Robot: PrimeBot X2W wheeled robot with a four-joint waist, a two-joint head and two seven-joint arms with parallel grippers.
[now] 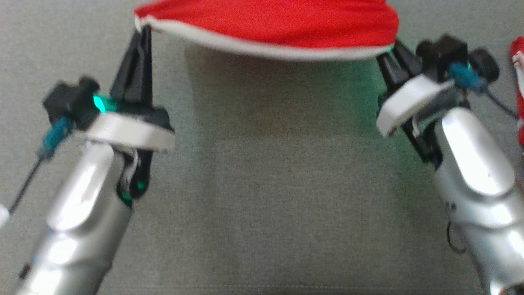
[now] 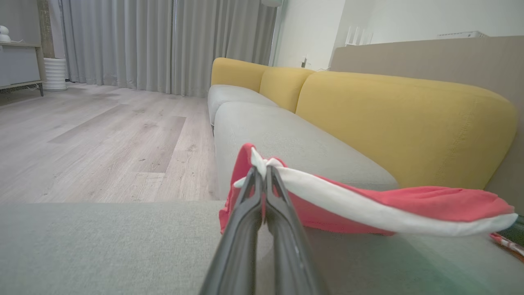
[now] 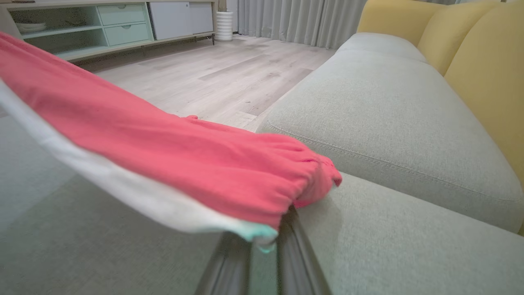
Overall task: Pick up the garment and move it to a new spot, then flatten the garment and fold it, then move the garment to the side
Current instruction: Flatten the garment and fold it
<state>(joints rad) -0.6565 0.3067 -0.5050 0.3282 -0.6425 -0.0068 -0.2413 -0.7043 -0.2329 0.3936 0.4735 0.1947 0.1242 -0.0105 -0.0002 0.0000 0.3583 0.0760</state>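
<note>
A red garment with a white hem hangs stretched between my two grippers above a grey sofa cushion. My left gripper is shut on its left corner; in the left wrist view the fingers pinch the white hem and the garment trails off to the right. My right gripper is shut on the right corner; in the right wrist view the garment drapes over the fingertips and hides them.
More red and white fabric lies at the right edge of the cushion. Yellow back cushions line the sofa. A wooden floor, grey curtains and a low cabinet lie beyond the sofa edge.
</note>
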